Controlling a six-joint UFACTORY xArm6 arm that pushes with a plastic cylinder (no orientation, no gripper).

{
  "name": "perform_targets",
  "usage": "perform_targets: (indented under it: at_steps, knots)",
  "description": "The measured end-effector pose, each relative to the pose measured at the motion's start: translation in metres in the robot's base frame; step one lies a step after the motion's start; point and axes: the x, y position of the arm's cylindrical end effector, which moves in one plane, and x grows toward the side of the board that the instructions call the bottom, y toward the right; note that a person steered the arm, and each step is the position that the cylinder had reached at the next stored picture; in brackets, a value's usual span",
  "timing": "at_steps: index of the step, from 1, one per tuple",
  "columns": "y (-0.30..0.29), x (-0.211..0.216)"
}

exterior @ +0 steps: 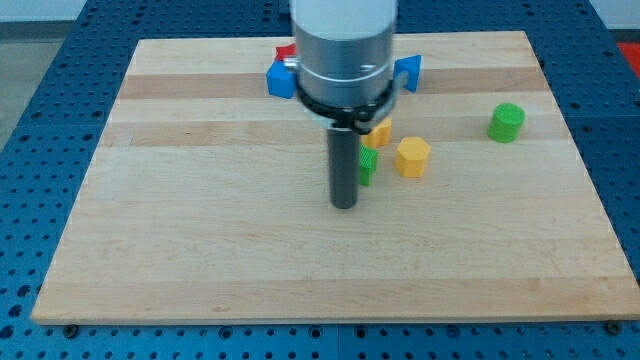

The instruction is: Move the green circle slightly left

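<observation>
The green circle [506, 122] is a short green cylinder standing at the view's right, on the wooden board [200, 240]. My tip [344, 205] rests on the board near the middle, far to the left of the green circle and a little lower. A second green block [368, 165] sits right beside the rod, partly hidden by it, so its shape is unclear. A yellow hexagon [412, 157] lies just right of that.
Another yellow block [379, 131] peeks out behind the rod. A blue block [281, 79] and a red block [286, 53] sit at the top, left of the arm. A blue block [408, 71] sits at the top, right of the arm.
</observation>
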Motion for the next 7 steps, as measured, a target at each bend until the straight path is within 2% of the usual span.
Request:
perform_targets:
  at_steps: [2, 3, 5, 7]
  knots:
    - [0.112, -0.006]
    - [0.151, -0.026]
    - [0.195, -0.079]
    - [0.237, -0.106]
